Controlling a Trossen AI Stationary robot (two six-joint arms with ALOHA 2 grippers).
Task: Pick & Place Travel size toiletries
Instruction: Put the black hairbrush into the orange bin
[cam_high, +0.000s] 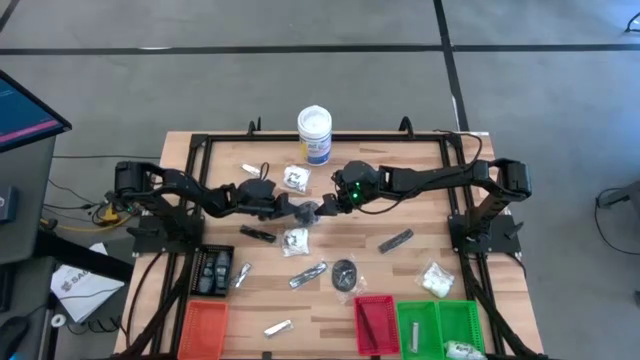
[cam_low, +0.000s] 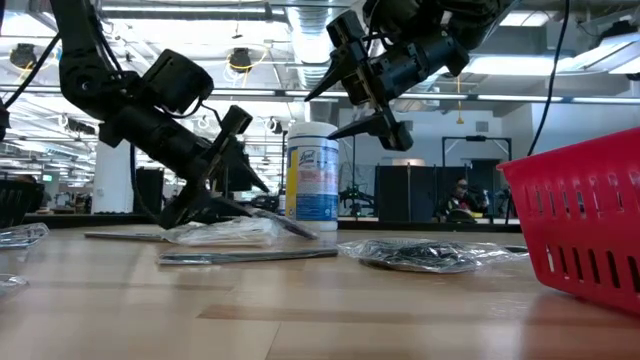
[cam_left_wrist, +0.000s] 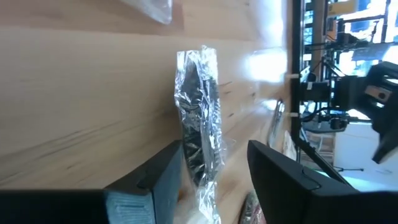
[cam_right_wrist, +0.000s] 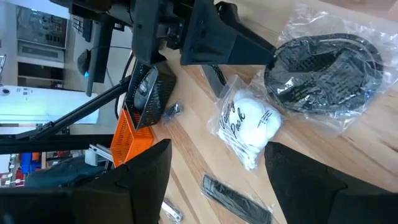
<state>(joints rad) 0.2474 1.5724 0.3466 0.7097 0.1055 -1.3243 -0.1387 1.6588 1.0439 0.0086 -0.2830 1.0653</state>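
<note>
We see the left gripper, fingers spread, straddling a round dark item in a crinkly clear packet, seen edge-on between them; the right gripper hovers open nearby.

Crinkly glossy clear-plastic packet above smooth pale wood table; matt black end effector.

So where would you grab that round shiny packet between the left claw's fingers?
Across the middle of the shiny packet, from straight above. It is a wide disc, edge-on and up off the table, and the left gripper is open with a finger on each flat side, so closing there should pinch its slim thickness.
</note>
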